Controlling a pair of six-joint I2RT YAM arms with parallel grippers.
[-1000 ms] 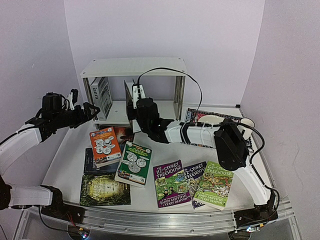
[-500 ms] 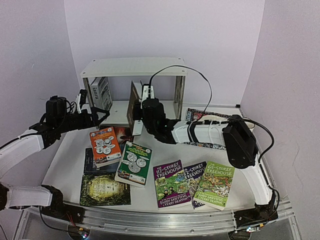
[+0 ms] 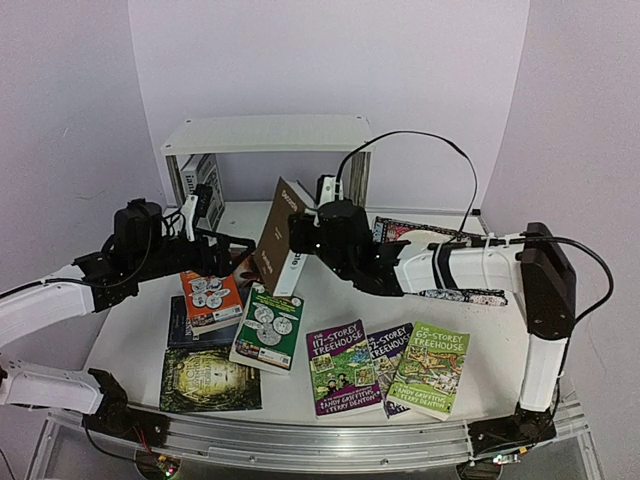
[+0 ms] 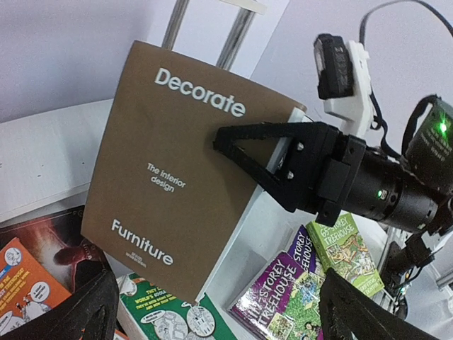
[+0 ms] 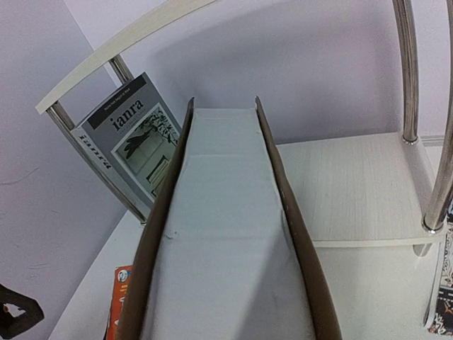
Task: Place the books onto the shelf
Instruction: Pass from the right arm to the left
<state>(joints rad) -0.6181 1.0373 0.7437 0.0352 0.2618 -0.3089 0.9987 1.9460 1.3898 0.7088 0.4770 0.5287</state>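
**Left gripper** (image 3: pixel 238 252): fingers spread wide, nothing between them. It hovers over the left half of the table (image 3: pixel 130 320), facing the front cover of the brown book and just short of it.

**Right gripper** (image 3: pixel 298 243): fingers clamped on the brown "Decorate" hardback (image 3: pixel 278 235). One finger (image 4: pixel 255 149) lies across the cover. The book is off the table and tilted, in front of the lower board.

**Shelf** (image 3: pixel 265 133): stands at the far edge of the table. One grey "janra" book (image 5: pixel 134 138) leans at the left end of its lower board.

**Books lying flat on the table:**
- Left of centre: orange paperback (image 3: pixel 208 292) and green paperback (image 3: pixel 268 328), overlapping dark covers.
- Near left corner: dark book (image 3: pixel 208 380).
- Near edge, centre to right: purple "117-Storey Treehouse" (image 3: pixel 343 367), a dark purple one (image 3: pixel 388 345) and green "65-Storey Treehouse" (image 3: pixel 430 368), overlapping.
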